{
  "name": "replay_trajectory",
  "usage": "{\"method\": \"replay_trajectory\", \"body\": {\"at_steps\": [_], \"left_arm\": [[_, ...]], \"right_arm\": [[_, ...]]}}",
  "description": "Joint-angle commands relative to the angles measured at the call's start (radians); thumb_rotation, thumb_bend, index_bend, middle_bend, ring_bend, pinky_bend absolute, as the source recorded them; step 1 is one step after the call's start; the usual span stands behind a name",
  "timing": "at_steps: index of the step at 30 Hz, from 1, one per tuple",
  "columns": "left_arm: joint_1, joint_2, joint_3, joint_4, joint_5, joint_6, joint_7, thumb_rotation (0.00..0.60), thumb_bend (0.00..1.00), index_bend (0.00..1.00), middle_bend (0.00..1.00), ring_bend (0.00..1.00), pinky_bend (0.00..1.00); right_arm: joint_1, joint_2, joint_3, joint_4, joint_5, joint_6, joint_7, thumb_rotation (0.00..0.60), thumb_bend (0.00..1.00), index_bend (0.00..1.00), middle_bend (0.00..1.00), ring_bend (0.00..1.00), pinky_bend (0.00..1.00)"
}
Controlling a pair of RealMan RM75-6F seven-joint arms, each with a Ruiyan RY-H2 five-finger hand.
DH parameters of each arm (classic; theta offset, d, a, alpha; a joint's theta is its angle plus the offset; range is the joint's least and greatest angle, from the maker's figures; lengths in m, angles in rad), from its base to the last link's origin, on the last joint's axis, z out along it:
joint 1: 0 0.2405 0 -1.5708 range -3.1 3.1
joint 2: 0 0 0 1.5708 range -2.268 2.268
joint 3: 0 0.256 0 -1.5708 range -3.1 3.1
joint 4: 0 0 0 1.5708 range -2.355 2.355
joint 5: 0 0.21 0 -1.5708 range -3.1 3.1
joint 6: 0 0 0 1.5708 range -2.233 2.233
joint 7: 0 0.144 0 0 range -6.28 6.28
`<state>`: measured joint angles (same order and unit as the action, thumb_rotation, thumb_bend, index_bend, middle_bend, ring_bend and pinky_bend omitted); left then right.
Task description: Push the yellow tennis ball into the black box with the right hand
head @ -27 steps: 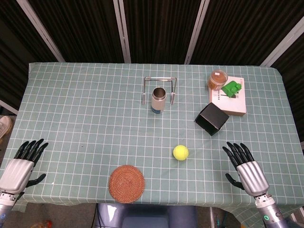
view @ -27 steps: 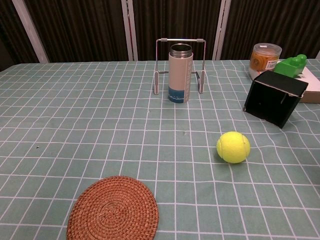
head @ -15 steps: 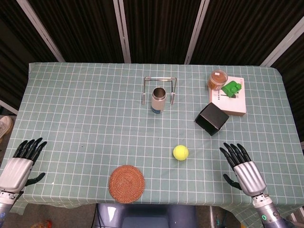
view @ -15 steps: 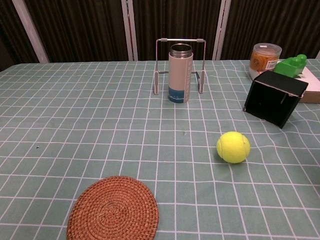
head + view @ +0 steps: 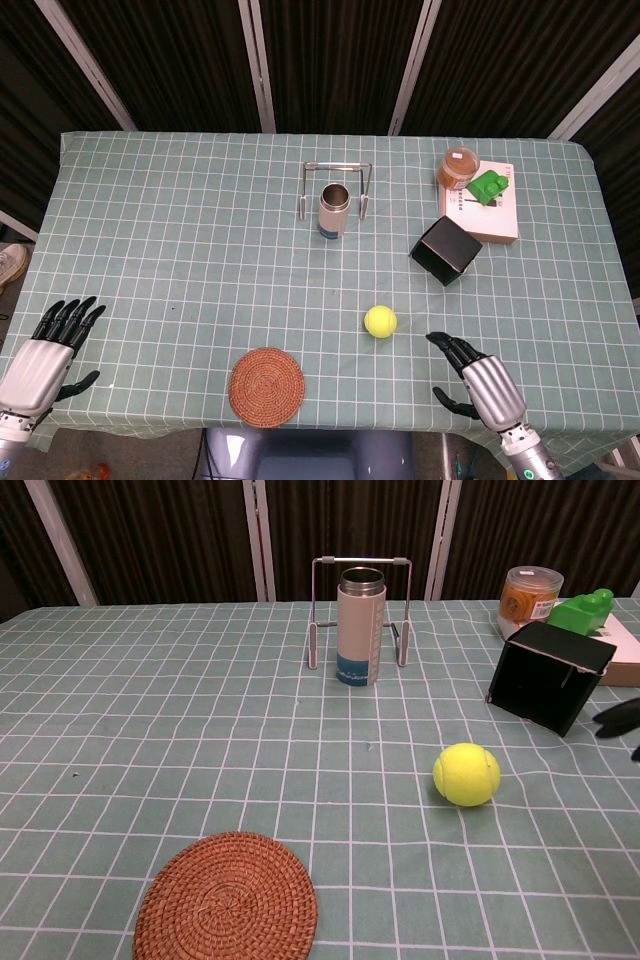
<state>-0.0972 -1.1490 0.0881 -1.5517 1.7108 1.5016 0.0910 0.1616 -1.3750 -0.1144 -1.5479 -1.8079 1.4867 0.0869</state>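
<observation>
My right hand (image 5: 482,385) sits at the near edge of the table, fingers spread apart and holding nothing, its dark fingertips aimed toward the round, fuzzy yellow tennis ball (image 5: 380,321) but still short of it, not touching. The ball rests alone on the green checked tablecloth (image 5: 200,230), a pale seam just showing on its felt in the chest view (image 5: 466,774). Beyond it and to the right lies the black open-sided box (image 5: 446,250), tipped on its side and apart from the ball; in the chest view (image 5: 549,676) I see its dark opening facing the ball's side of the table.

The head view gives me the whole right hand. The chest view catches only a few dark fingertips (image 5: 616,719) at the right edge, below the box. My left hand (image 5: 42,352) shows only in the head view, at the near left corner, fingers apart and empty.

Further out, a round woven brown coaster (image 5: 266,387) lies near the front edge, left of the ball. A steel flask with a blue band (image 5: 360,626) stands upright inside a bent wire frame (image 5: 360,562). At the far right, an orange-lidded clear tub (image 5: 458,166) and a green plastic block (image 5: 487,186) rest on a flat white box (image 5: 490,218).
</observation>
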Motion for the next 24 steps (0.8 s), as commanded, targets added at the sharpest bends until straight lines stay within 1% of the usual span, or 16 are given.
{"method": "replay_trajectory", "body": {"at_steps": [1,4,8,12,17,24], "left_arm": [[0.001,0.002,0.001,0.001,0.004,0.004,-0.003,0.6,0.16,0.0,0.0,0.0,0.0],[0.0,0.003,0.001,0.003,0.008,0.007,-0.008,0.6,0.16,0.0,0.0,0.0,0.0],[-0.004,0.004,0.003,0.004,0.016,0.003,-0.012,0.6,0.16,0.0,0.0,0.0,0.0],[-0.009,0.004,0.003,0.003,0.021,-0.002,-0.013,0.6,0.16,0.0,0.0,0.0,0.0],[-0.013,0.005,0.003,0.002,0.023,-0.007,-0.015,0.6,0.16,0.0,0.0,0.0,0.0],[-0.015,0.006,0.002,0.004,0.018,-0.012,-0.019,0.6,0.16,0.0,0.0,0.0,0.0]], "right_arm": [[-0.001,-0.051,0.007,-0.024,0.018,-0.004,0.048,0.6,0.48,0.29,0.36,0.42,0.75],[0.006,-0.068,-0.008,-0.048,0.009,-0.018,0.093,0.6,0.51,0.32,0.37,0.43,0.75],[0.022,-0.078,-0.027,-0.089,0.001,-0.06,0.115,0.6,0.51,0.33,0.38,0.44,0.75],[0.046,-0.096,-0.037,-0.142,0.026,-0.135,0.121,0.6,0.51,0.33,0.39,0.44,0.75],[0.064,-0.136,-0.028,-0.182,0.086,-0.208,0.13,0.6,0.51,0.33,0.39,0.44,0.75],[0.084,-0.19,-0.001,-0.194,0.164,-0.276,0.174,0.6,0.51,0.33,0.39,0.44,0.75]]}}
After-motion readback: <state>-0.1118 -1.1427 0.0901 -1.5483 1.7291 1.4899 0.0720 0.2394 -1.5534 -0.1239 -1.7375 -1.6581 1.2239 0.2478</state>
